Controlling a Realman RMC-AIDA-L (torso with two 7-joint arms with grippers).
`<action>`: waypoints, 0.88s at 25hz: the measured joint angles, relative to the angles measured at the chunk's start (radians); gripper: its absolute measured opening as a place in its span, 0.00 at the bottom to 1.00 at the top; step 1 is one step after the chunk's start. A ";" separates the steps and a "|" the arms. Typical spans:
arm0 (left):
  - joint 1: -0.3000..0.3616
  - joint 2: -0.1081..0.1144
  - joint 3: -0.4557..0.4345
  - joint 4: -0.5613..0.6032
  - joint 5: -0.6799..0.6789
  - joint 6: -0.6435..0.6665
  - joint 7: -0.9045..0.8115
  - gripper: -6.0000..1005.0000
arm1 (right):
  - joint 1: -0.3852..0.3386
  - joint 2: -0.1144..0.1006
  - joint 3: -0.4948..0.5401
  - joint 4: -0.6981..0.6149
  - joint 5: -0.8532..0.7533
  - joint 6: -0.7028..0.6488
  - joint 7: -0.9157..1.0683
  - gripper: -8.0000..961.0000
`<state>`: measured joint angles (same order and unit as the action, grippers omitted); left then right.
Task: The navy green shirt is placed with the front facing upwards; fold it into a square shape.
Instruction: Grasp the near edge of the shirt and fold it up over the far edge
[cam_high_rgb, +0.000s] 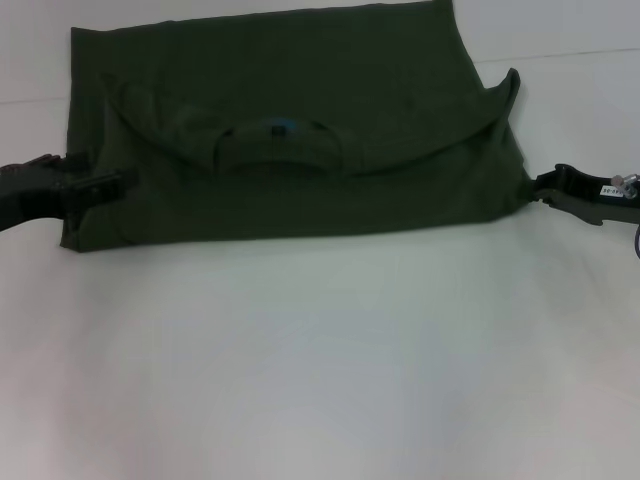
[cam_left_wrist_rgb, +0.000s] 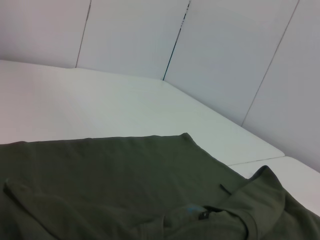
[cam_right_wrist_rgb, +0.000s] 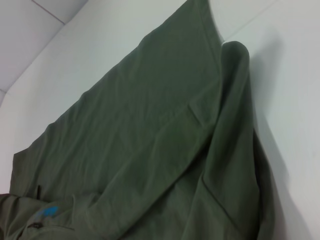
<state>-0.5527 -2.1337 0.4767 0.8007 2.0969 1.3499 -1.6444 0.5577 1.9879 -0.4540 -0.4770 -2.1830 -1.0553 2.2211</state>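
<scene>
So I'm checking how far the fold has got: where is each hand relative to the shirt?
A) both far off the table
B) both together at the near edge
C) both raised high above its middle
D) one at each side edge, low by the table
D: the left hand sits at the left edge of the navy green shirt, and the right hand at its right edge, both low by the table.
</scene>
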 joint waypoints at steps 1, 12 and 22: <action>0.001 0.000 -0.001 0.000 0.000 0.000 0.000 0.88 | -0.001 0.000 0.000 0.000 0.003 0.000 -0.002 0.08; 0.023 0.019 -0.030 0.008 0.041 -0.075 -0.013 0.87 | -0.015 0.000 0.007 0.000 0.012 -0.009 -0.015 0.01; -0.035 0.039 -0.017 -0.088 0.225 -0.152 -0.027 0.88 | -0.017 -0.004 0.017 -0.008 0.026 -0.025 -0.013 0.01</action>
<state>-0.5876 -2.0950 0.4595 0.7127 2.3217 1.1975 -1.6711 0.5407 1.9838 -0.4369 -0.4850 -2.1568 -1.0800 2.2078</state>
